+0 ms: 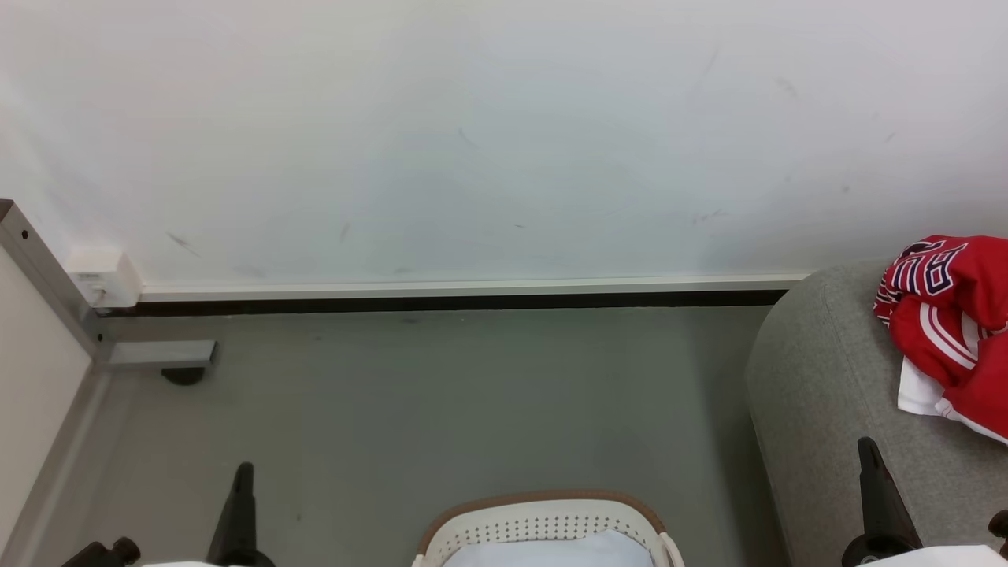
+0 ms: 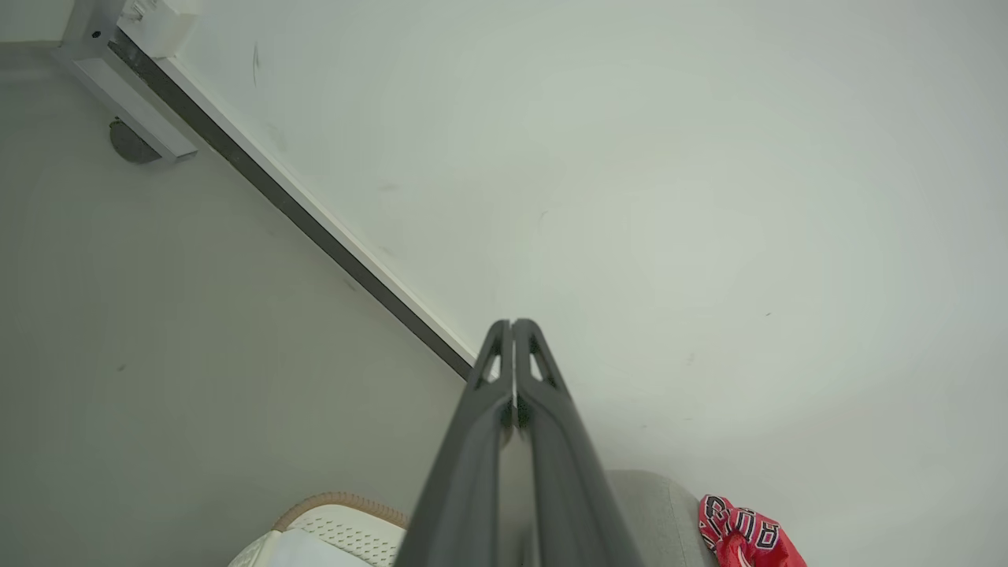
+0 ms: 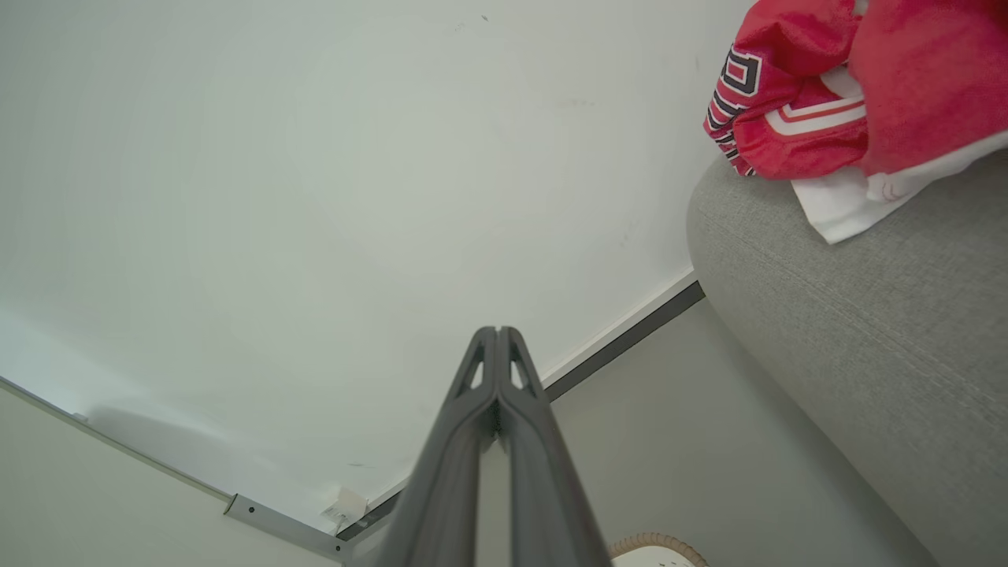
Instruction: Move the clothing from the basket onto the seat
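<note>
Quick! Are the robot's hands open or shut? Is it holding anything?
Left gripper: shut, holding nothing.
Right gripper: shut, holding nothing.

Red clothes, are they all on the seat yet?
Looks nearly done: the red clothes lie bunched on the grey seat. The left claw and right claw are shut, holding nothing. The basket shows a pale cloth in its visible part, no red; the rest is cut off.
</note>
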